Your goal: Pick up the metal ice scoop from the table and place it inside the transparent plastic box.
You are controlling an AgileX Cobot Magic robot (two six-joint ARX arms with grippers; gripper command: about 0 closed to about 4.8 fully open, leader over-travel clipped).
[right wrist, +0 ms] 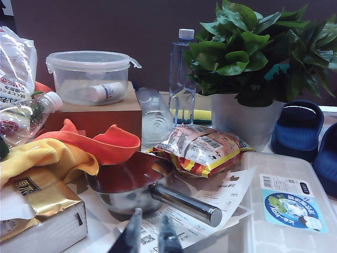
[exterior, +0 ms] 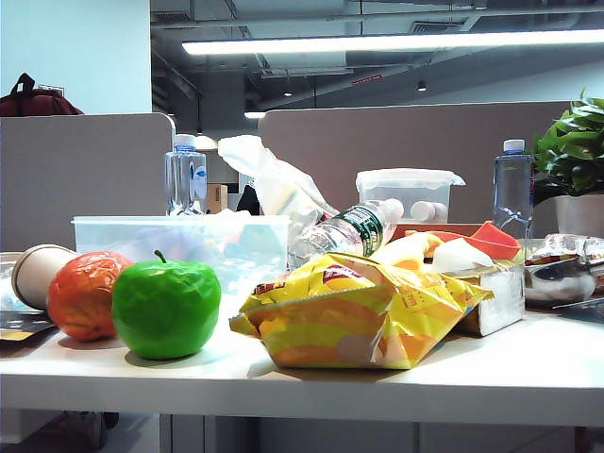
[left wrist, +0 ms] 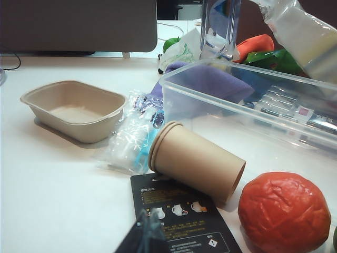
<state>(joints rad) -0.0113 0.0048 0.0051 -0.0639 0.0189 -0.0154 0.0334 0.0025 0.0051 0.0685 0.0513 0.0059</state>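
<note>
The metal ice scoop (right wrist: 147, 184) lies on papers near the right end of the bench (exterior: 377, 387), bowl toward an orange cloth (right wrist: 100, 145), its straight handle pointing out toward the right pincer (right wrist: 149, 234), which hovers just short of it with its tips close together, holding nothing. The transparent plastic box (exterior: 179, 241) stands toward the left end, behind a green apple (exterior: 166, 308) and an orange ball (exterior: 87, 294).

To do this step well, the right pincer probably needs to widen first, then come in square across the handle, away from the slippery rounded bowl, and close firmly, since polished metal may twist in a light grip. Lifting high before crossing would clear the yellow snack bag (exterior: 359, 316) in the middle.

The left pincer (left wrist: 145, 237) sits at the left end over a black leaflet (left wrist: 181, 216) beside a toppled paper cup (left wrist: 197, 161); its opening cannot be told.

The bench is white, smooth and crowded. Behind it stand grey partitions under strip lights, with a potted plant (exterior: 571, 156) at the far right corner.
</note>
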